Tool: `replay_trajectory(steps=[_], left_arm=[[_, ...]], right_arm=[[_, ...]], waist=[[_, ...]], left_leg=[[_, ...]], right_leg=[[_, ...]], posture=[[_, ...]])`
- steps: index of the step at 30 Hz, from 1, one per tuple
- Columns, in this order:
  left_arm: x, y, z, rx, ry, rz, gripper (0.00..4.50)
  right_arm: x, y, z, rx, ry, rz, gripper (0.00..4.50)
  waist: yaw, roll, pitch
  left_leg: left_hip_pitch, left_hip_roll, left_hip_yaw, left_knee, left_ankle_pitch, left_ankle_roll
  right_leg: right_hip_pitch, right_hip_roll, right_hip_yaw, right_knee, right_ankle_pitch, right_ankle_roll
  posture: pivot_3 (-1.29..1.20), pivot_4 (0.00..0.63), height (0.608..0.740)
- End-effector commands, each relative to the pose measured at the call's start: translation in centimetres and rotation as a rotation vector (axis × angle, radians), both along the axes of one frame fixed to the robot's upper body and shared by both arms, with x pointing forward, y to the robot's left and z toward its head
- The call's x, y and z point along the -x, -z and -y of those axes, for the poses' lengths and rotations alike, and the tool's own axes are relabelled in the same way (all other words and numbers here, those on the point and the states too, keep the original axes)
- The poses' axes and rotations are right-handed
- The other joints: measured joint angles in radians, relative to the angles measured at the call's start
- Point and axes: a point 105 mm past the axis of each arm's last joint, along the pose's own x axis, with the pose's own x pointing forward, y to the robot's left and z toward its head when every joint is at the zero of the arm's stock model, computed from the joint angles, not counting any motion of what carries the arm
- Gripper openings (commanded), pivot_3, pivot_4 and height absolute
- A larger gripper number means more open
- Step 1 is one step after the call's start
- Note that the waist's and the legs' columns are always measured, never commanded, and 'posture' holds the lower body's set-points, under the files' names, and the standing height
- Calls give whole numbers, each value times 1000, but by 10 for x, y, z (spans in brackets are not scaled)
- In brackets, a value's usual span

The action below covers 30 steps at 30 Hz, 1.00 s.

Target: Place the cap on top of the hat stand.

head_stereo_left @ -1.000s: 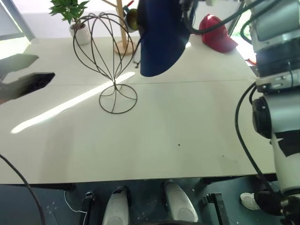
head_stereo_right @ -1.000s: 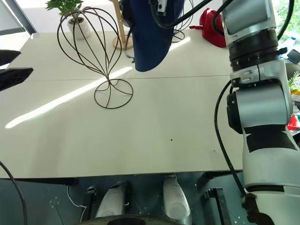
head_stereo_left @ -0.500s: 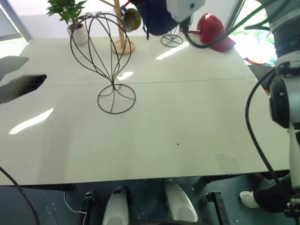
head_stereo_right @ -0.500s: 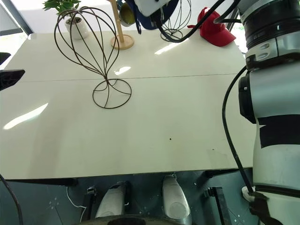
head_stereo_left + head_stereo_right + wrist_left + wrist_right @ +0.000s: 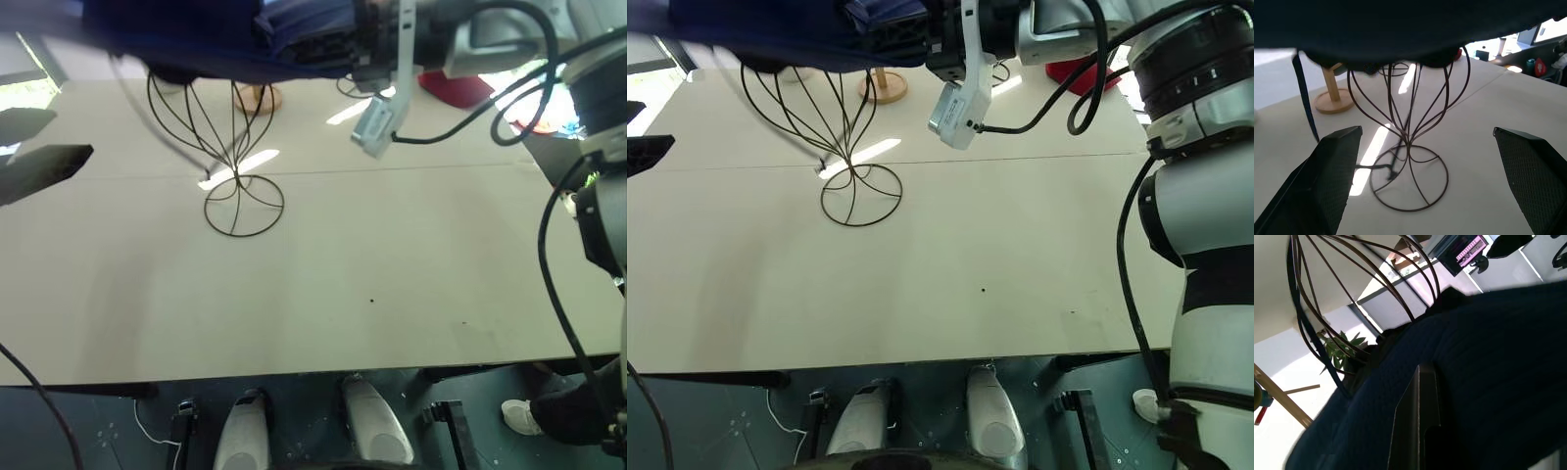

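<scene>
The navy-blue cap is held spread out flat over the head of the dark wire hat stand. The cage's top is hidden under the brim, so I cannot tell whether the fabric rests on it. My right gripper reaches in from the right, shut on the cap's brim. Its dark finger presses against the fabric in the right wrist view. My left gripper hovers at the table's left side, open and holding nothing. It faces the stand, whose ring base sits on the table.
Behind the stand are a wooden peg tree's base, a smaller wire stand's base and a red baseball cap. A potted plant stands at the far edge. The pale table stretches toward me.
The right arm has rolled and come down to the left. The cap, held high behind the stand before, is now held flat over the cage. The left gripper has stayed put.
</scene>
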Motion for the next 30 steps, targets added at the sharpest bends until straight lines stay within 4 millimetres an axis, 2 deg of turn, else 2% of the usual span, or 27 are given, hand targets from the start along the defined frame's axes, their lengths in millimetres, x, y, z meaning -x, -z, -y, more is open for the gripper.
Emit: replay_trajectory(steps=[1, 8, 11, 14, 19, 22, 25, 30], left_arm=[[10, -15, -1, -31, -14, 63, 4500], [19, -20, -5, -36, -30, 66, 4500], [26, -20, -7, -45, -42, 51, 4500], [38, -22, -11, -48, -56, 39, 4500], [65, -37, -21, 11, -73, 35, 4500], [65, -33, -24, -32, -104, 19, 4500], [64, -28, -19, -46, -86, 7, 4500], [63, -24, -16, -56, -78, -7, 4500]], right_arm=[[-2, -8, 10, -52, 11, 34, 16], [-18, 21, 27, -149, 72, -183, 16], [-24, 31, 31, -165, 103, -208, 16], [-27, 38, 30, -179, 110, -226, 16], [-31, 43, 28, -193, 118, -228, 16], [-35, 52, 27, -200, 130, -265, 16], [-37, 68, 24, -194, 130, -309, 16], [-41, 77, 20, -210, 142, -337, 16]], waist=[[1, 0, 0], [-2, -1, -1], [-3, -1, -1], [-7, -1, -1], [-19, -1, -1], [-20, -1, -1], [-20, -3, -2], [-21, -3, -1]], left_leg=[[0, 0, 0, 0, 0, 0], [1, 0, -1, 2, 0, 0], [1, 0, -1, 4, 0, 0], [1, 0, -2, 4, 0, 0], [1, -1, -3, 4, 0, 0], [3, -1, -3, 4, 0, 0], [5, -1, -3, 4, 0, 0], [6, -1, -3, 4, 0, 0]], right_leg=[[0, 0, 0, 0, 0, 1], [2, 0, 0, 0, 2, 3], [3, 0, 0, 1, 2, 3], [3, 0, 0, 2, 2, 3], [3, 1, -1, 4, 1, 3], [4, 0, -1, 4, 0, 1], [6, 0, -1, 4, 0, -1], [8, 0, -1, 5, 0, 0]], posture=[[0, 150, 739], [0, 150, 739], [0, 150, 739], [0, 150, 739], [0, 150, 739], [0, 150, 739], [0, 150, 739], [0, 150, 739]])
